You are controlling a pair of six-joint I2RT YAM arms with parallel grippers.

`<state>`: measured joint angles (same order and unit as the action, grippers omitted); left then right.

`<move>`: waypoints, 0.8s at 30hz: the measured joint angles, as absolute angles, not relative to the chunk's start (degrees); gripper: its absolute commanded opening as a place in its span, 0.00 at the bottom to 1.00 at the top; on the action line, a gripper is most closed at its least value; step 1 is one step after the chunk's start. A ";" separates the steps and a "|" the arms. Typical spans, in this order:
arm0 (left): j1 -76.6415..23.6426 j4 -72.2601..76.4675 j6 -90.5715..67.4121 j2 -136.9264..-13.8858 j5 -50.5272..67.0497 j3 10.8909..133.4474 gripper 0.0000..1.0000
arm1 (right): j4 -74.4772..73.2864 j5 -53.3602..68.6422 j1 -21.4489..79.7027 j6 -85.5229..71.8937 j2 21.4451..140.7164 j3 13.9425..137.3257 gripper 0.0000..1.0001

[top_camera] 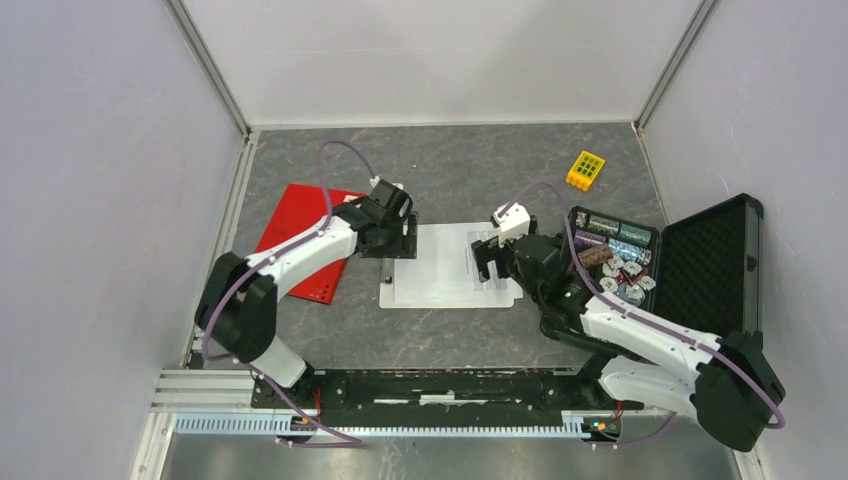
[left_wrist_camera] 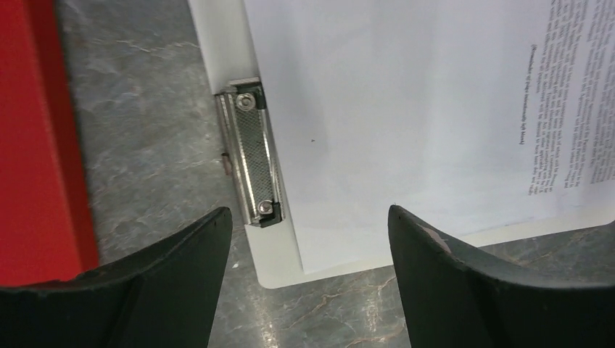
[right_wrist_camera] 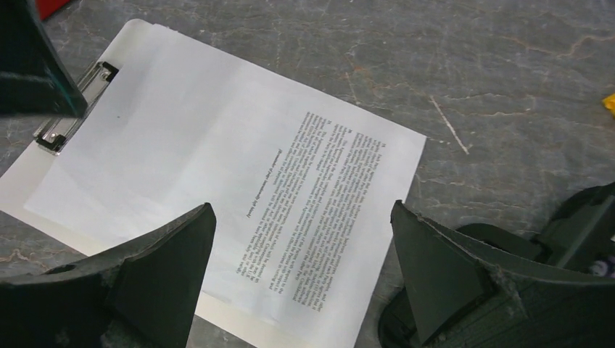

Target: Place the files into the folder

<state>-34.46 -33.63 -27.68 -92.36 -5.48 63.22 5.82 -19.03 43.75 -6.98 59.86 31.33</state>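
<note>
The files (top_camera: 445,262) lie on a white clipboard (top_camera: 392,296) at mid table; I see only a top sheet with text at its right end. The metal clip (left_wrist_camera: 250,148) sits at the sheet's left edge. The red folder (top_camera: 300,250) lies closed and flat to the left, partly under my left arm. My left gripper (top_camera: 405,240) is open and empty, hovering over the clip end (left_wrist_camera: 308,212). My right gripper (top_camera: 488,258) is open and empty above the sheet's printed end (right_wrist_camera: 303,206). The sheet shows in both wrist views (left_wrist_camera: 406,109) (right_wrist_camera: 239,159).
An open black foam-lined case (top_camera: 705,265) with several small items stands at the right, close to my right arm. A yellow block (top_camera: 585,170) lies at the back right. Grey walls close in the left, back and right sides.
</note>
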 measured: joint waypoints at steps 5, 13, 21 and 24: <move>-32.58 -35.51 -27.66 -86.39 -9.32 63.81 0.75 | 6.61 -16.84 43.53 -7.79 64.75 31.48 0.98; -29.06 -36.32 -26.76 -91.11 -9.91 63.90 0.71 | 4.32 -13.50 36.45 -7.79 70.85 33.47 0.96; -29.12 -36.21 -26.15 -99.59 -8.84 64.07 0.74 | 2.76 -7.94 28.47 -8.93 75.70 33.95 0.94; -29.12 -35.81 -26.04 -100.47 -8.84 64.16 0.72 | 2.46 -5.93 26.57 -9.19 77.54 33.95 0.93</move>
<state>-29.12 -35.81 -26.04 -100.47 -8.84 64.16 2.46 -5.93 26.57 -9.19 77.54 33.95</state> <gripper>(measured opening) 0.735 0.942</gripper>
